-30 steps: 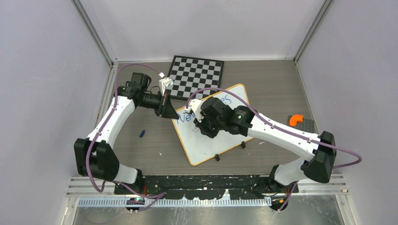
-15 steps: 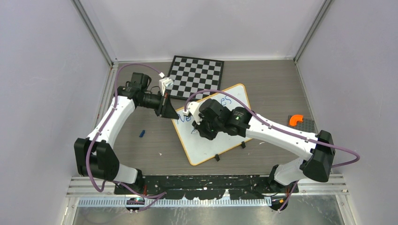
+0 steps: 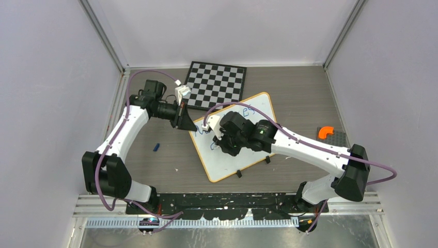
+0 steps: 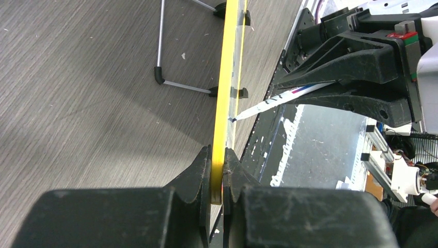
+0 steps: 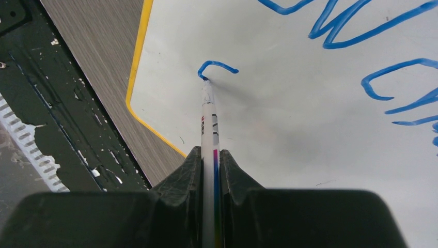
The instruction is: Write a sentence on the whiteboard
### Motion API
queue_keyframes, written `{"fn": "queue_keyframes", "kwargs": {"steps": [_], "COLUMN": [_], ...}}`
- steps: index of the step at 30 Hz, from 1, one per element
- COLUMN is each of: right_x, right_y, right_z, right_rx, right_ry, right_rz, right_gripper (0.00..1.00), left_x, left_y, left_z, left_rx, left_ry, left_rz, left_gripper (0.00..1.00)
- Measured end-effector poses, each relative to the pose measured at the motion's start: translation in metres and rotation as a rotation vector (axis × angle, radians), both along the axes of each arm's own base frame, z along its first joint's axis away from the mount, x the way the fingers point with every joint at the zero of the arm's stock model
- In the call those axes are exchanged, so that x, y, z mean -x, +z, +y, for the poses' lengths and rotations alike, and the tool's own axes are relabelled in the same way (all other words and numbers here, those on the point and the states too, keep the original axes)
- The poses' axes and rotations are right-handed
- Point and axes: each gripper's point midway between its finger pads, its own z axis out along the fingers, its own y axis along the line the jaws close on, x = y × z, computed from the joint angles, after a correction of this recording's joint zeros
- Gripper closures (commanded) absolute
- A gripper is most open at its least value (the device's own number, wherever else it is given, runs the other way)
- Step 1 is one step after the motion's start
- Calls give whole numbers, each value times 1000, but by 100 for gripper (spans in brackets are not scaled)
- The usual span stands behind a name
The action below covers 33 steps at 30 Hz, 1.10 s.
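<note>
The whiteboard (image 3: 227,164), white with an orange-yellow rim, lies slanted at the table's middle with blue writing along its upper part. My left gripper (image 3: 187,125) is shut on the rim at the board's left edge; in the left wrist view the jaws (image 4: 218,155) pinch the yellow rim (image 4: 227,77) edge-on. My right gripper (image 3: 219,139) hovers over the board's left half, shut on a white marker (image 5: 209,124). The marker tip touches the whiteboard (image 5: 310,134) at the end of a short blue hooked stroke (image 5: 217,65), below the earlier blue letters (image 5: 335,31).
A black-and-white chessboard (image 3: 216,85) lies behind the whiteboard. A small blue cap (image 3: 156,147) rests on the table to the left. An orange piece (image 3: 325,132) sits on a grey plate (image 3: 339,138) at the right. Two black clips (image 3: 238,174) stick out at the board's near edge.
The right gripper with the marker has shifted slightly nearer over the board, drawing a new stroke on a second line. The left arm has not moved.
</note>
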Motion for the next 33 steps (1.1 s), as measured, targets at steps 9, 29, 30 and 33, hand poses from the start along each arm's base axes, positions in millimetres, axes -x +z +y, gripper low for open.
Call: {"fn": "queue_keyframes", "kwargs": {"steps": [9, 29, 30, 33], "right_x": [-6, -19, -19, -19], "right_y": [5, 23, 22, 21], "right_z": [-7, -7, -7, -8], "right_rx": [12, -17, -17, -16], "right_ry": [-27, -65, -64, -63], "right_rz": [-21, -53, -52, -49], "right_gripper": [100, 100, 100, 100], "left_x": [0, 0, 0, 0], "left_y": [0, 0, 0, 0], "left_z": [0, 0, 0, 0], "left_rx": [0, 1, 0, 0], "left_ry": [0, 0, 0, 0], "left_rz": [0, 0, 0, 0], "left_gripper": [100, 100, 100, 100]}}
